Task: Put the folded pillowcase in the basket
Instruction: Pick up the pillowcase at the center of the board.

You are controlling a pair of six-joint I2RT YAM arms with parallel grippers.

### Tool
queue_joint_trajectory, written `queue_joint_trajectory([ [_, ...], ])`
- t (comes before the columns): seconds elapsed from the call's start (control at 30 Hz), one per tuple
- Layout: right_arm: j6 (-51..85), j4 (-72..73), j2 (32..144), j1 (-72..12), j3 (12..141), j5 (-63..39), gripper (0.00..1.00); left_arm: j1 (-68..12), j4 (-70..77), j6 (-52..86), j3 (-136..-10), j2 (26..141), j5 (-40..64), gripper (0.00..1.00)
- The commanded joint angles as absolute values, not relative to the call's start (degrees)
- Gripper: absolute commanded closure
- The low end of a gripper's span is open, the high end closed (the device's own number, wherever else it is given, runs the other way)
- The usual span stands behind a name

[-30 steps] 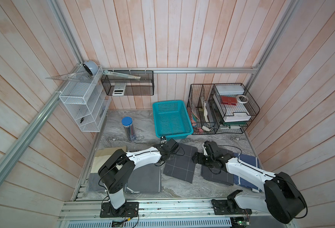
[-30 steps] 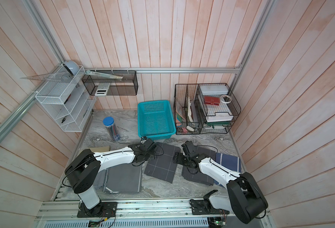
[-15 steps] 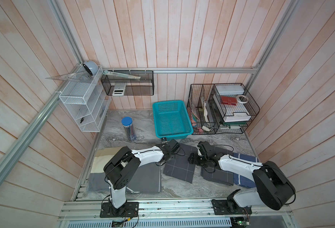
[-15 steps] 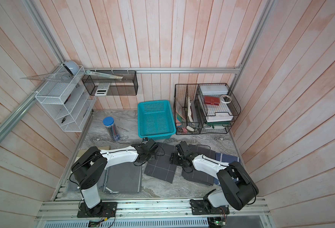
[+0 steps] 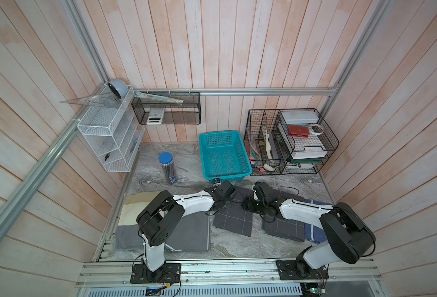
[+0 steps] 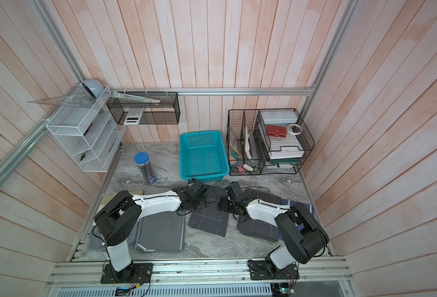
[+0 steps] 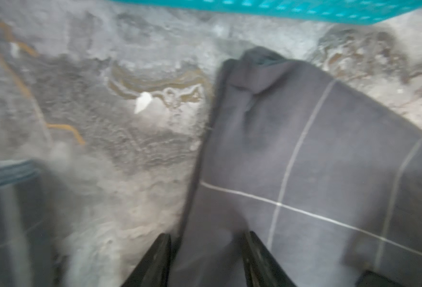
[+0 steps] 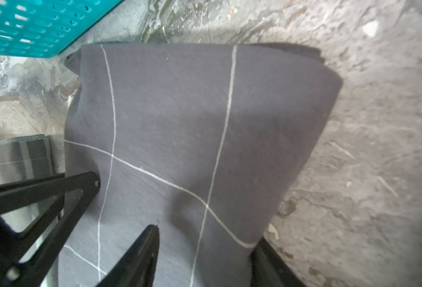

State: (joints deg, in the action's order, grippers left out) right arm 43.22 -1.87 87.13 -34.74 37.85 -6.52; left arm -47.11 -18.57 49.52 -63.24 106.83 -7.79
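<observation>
The dark grey folded pillowcase with thin white grid lines (image 5: 234,218) is lying flat on the marbled grey table (image 5: 186,159), just short of the rectangular teal-blue plastic lattice basket (image 5: 224,156), which has nothing in it. We reckon the two arms sit at opposite side edges so the fold lifts as one flat slab instead of flopping open.

The left claw (image 7: 208,236) is part open, with one finger on the cloth and one on the table just off its edge. The right claw (image 8: 208,233) is the same deal on the other edge: jaws apart, nothing clamped as far as we can see.

The cloth looks soft and matte and is layered at the edges. One far corner is a bit rumpled in the left wrist view. A similar grid-lined folded cloth (image 5: 283,227) lies under the right arm, so it'd be easy to mix them up.
</observation>
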Motion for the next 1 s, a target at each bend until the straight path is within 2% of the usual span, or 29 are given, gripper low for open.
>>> queue_joint_trajectory([
  [0.0,43.77,-5.22,89.03,-35.64,37.48,-7.33,0.44,-47.72,-14.48,51.04,-60.85,108.40,-1.97,0.48],
  [0.07,43.77,-5.36,88.99,-35.77,37.37,-7.38,0.46,-47.72,-14.15,51.24,-60.62,108.38,-1.63,0.51],
  [0.23,43.94,-5.36,88.10,-35.95,36.89,-6.88,0.54,-47.68,-14.33,51.24,-60.29,108.24,-2.11,0.67],
  [0.57,43.94,-9.66,81.47,-37.50,36.95,-3.82,0.80,-51.40,-16.83,51.90,-59.37,102.02,-7.88,1.00],
  [0.83,44.29,-17.34,72.22,-40.97,38.53,1.38,0.97,-54.78,-15.46,55.93,-53.34,90.76,-14.45,1.00],
  [0.97,43.74,-21.48,68.53,-42.00,41.58,2.47,1.00,-56.06,-17.31,56.47,-52.88,84.49,-18.28,1.00],
])
